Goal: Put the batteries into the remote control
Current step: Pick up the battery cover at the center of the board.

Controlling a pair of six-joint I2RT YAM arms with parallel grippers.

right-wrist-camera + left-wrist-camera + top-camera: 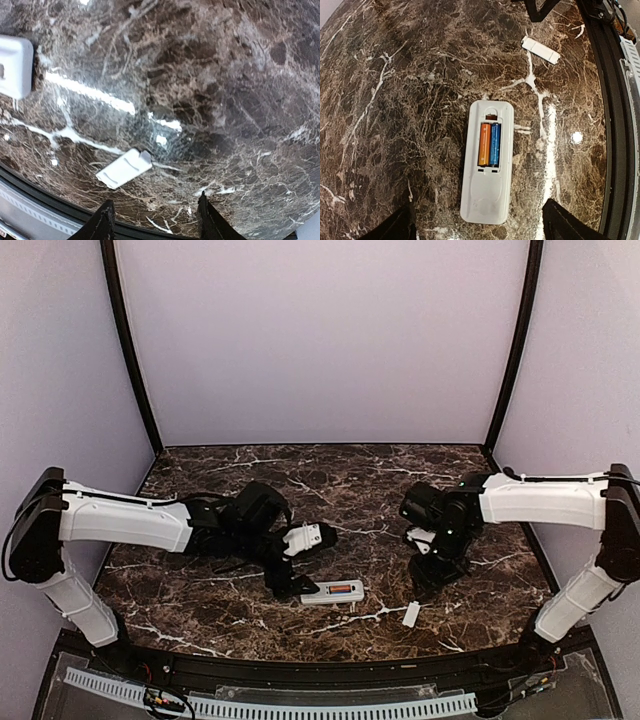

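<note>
Marble table [350, 480] bears the remote control [485, 199] and white cover [411, 614]

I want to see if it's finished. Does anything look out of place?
Yes. The small white battery cover lies loose on the table, apart from the remote control, so both batteries sit uncovered in the open bay.

We see left arm [125, 520] & right arm [545, 498] over desk [350, 465]: white shells, blk joints; left claw [287, 586] & right claw [428, 585] blk; thin blk cable [560, 478] atop right arm.
</note>
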